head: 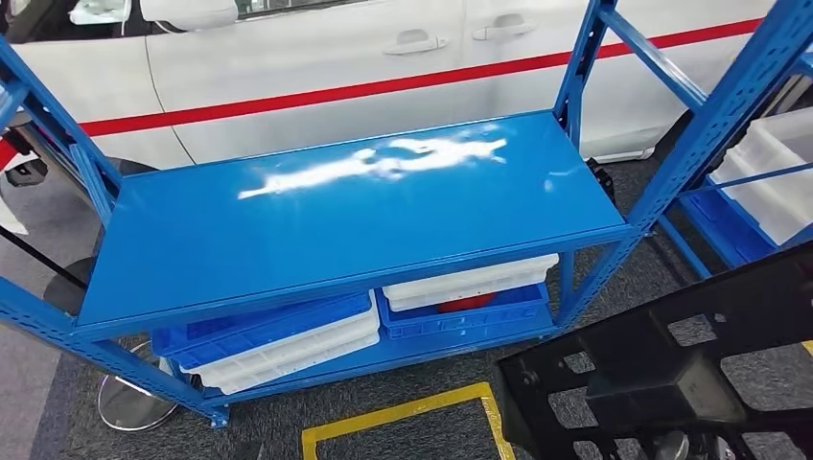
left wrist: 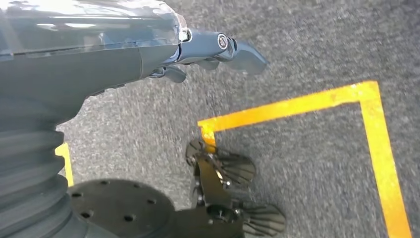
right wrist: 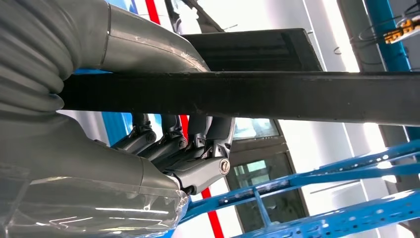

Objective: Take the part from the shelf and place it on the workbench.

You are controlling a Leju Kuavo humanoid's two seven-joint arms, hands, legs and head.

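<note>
Right now the right hand [right wrist: 163,148] is gripping the black part [right wrist: 277,94], with its thumb lying over the part's flat bar and its darker fingers [right wrist: 173,141] curling up against the underside. From the head view, the part [head: 671,374] is sitting low at the right, an open black frame held out in front of the blue shelf [head: 355,220] and apart from it. The left hand [left wrist: 208,54] is hanging over the grey carpet [left wrist: 307,44] near a yellow floor line [left wrist: 297,104], holding nothing, fingers loosely extended.
</note>
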